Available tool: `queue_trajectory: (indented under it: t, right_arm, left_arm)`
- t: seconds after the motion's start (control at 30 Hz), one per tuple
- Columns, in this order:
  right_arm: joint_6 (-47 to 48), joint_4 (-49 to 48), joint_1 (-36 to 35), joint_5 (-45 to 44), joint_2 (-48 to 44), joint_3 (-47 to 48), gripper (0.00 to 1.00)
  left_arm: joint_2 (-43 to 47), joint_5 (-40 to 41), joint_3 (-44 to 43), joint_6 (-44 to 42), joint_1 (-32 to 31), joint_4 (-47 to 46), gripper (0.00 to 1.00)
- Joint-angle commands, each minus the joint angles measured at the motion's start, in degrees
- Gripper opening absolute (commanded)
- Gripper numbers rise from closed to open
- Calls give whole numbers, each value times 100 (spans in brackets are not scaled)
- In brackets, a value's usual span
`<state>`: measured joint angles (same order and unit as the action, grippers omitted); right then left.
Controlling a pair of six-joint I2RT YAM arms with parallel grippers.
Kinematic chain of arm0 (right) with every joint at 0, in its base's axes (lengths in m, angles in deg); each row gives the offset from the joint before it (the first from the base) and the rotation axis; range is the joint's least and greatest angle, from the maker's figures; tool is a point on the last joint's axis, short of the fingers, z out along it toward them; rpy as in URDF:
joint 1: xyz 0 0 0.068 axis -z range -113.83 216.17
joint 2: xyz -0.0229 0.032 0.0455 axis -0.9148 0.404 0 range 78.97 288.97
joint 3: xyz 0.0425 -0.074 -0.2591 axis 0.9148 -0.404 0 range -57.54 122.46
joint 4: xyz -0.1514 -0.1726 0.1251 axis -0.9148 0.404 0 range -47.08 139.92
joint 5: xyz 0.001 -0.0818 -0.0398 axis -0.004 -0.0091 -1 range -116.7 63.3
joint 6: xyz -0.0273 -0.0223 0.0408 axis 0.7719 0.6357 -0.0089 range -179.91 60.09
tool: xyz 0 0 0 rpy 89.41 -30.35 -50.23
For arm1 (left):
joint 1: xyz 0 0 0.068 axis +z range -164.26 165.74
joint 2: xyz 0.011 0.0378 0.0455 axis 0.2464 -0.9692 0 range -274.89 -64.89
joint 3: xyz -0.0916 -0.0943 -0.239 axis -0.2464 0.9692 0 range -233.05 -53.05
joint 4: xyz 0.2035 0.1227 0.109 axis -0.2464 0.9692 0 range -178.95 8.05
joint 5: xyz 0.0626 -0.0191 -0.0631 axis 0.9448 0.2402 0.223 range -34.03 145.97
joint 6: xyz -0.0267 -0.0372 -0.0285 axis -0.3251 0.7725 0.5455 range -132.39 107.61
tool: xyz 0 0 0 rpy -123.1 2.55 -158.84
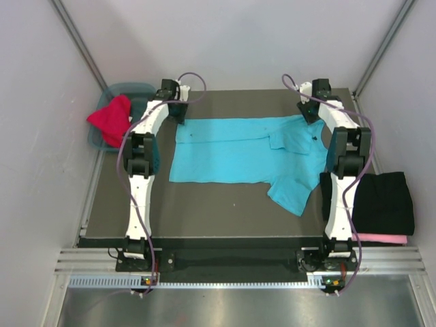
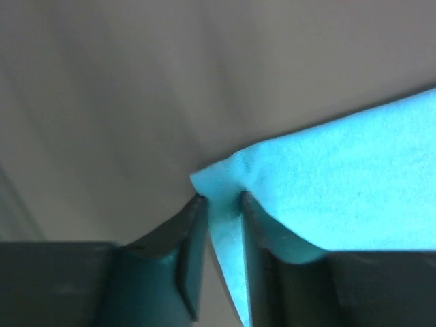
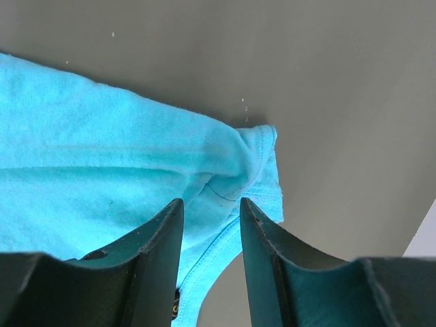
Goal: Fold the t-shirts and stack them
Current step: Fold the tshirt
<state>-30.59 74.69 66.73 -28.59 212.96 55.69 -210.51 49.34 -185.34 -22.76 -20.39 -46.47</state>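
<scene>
Near right, beside the right arm's base: folded black garment (image 1: 385, 201) sits on top of a folded pink garment (image 1: 383, 238), both at the right edge of the dark grey table mat (image 1: 204, 211), partly on it. Mid-table: turquoise short-sleeved shirt (image 1: 238, 153) lies spread flat on the mat, with one sleeve angled toward the near right. Far edge: left gripper (image 2: 221, 201) is closing on a corner of the turquoise cloth, and that corner is peaked up off the mat. Right gripper (image 3: 210, 204) has its fingers apart, straddling a puckered hem at the shirt's far right end. A small dark tag (image 3: 176, 310) at that hem is too blurred to read. Far left corner: a crumpled red garment (image 1: 111, 119) hangs over the edge of a blue-grey plastic bin (image 1: 139, 89).
</scene>
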Motion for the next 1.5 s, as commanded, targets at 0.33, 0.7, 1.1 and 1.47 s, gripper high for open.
queue_trajectory:
  t: [0.33,0.7,1.1,1.47]
  right_arm:
    - [12,-179,-214,-171,56,497,40]
    - [258,-435,-319,-330,777,1096,39]
    - [452,-637,-346,-479,1076,1333,39]
    - [715,-1076,-355,-540,1480,2018,40]
  left_arm:
    - [-502,970,-719,-26,121,-819,0]
    - [-1073,1621,-1211,-307,323,-1286,0]
    - [-1346,1867,-1387,-378,226,-1593,0]
    - [-1294,1798,-1475,-343,200,-1752,7]
